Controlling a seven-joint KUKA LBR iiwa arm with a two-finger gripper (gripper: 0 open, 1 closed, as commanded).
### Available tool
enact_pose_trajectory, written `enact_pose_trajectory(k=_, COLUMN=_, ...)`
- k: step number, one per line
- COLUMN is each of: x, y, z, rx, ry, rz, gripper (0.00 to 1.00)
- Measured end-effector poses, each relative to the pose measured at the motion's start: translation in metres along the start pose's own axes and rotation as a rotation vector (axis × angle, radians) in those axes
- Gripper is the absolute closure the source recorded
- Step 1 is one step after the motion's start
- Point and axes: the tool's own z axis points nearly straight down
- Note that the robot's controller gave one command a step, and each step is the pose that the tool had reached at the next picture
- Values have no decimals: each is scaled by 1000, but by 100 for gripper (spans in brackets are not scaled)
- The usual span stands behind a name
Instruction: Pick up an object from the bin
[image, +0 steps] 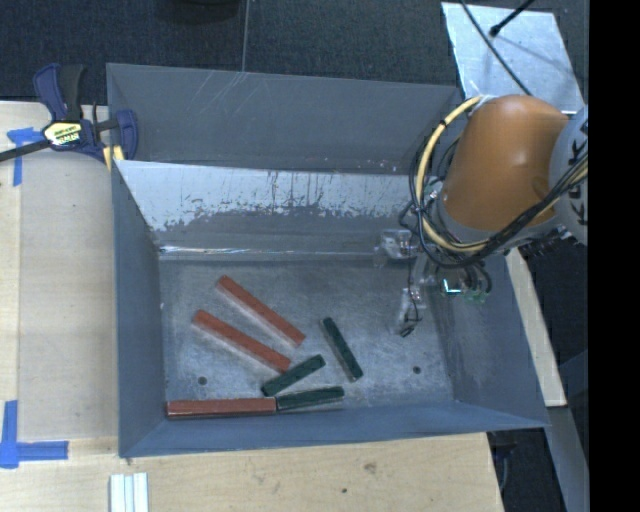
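We see the fingers (406, 328) hanging low on the right side of the bin (135, 300), over bare floor. They look spread apart, with nothing between them. Nothing is picked yet.

The nearest thing is a dark green bar (341, 348) lying flat, near the fingers on their left and apart from them. Two more green bars (293, 376) (310, 398) lie further left and toward the front. Two red-brown bars (262, 310) (240, 340) lie side by side beyond them, and a third red-brown bar (220, 407) lies along the front wall.

We judge the main risk to be a miss. If the fingers go down as they stand, they meet only the floor. Open as they look, they could straddle a bar. The bars lie flat and thin, so a grip along the length could slip off. The two bars against the front wall leave little room for a finger on the wall side.
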Motion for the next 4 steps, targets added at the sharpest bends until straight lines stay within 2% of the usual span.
enact_pose_trajectory(k=1, x=14, y=31, z=128, rx=0, ry=-2, rz=309, gripper=0)
enact_pose_trajectory(k=2, x=32, y=20, z=96, rx=-1, ry=-3, rz=546, gripper=0)
enact_pose_trajectory(k=3, x=40, y=45, z=97, rx=-1, ry=2, rz=608, gripper=0)
enact_pose_trajectory(k=4, x=47, y=50, z=128, rx=0, ry=2, rz=669, gripper=0)
